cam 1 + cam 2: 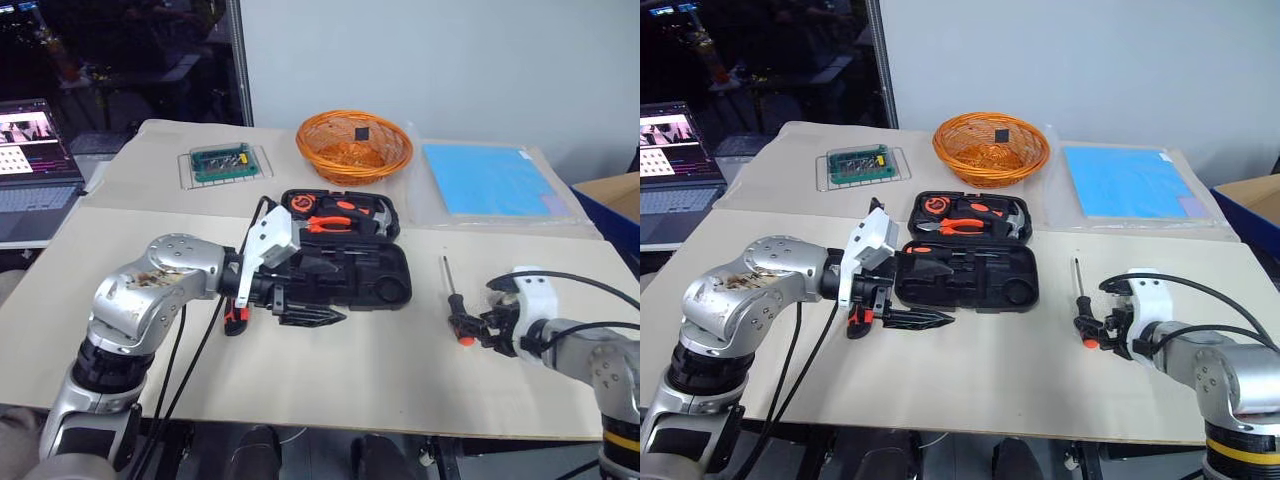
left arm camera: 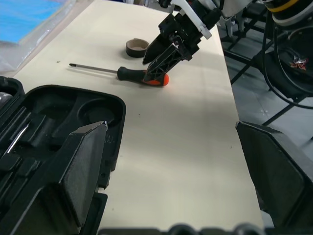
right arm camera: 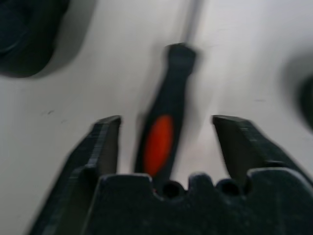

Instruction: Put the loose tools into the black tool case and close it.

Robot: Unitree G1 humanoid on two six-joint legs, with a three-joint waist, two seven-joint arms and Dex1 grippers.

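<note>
Surface: pale board. Case lies open mid-surface, pliers and hammer in lid. Left gripper just beside case's near-left edge, fingers spread wide, empty. Right gripper over screwdriver lying right of case; fingers part-open, straddling handle, contact unclear. Orange-black tool under left gripper mostly hidden.

open black tool case, screwdriver right of it

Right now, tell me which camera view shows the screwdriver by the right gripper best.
The left wrist view: the screwdriver lies whole, shaft and black-and-orange handle. The right wrist view shows mostly its handle, between the open fingers of the right gripper. Both eye views show it small, right of the black tool case.
</note>
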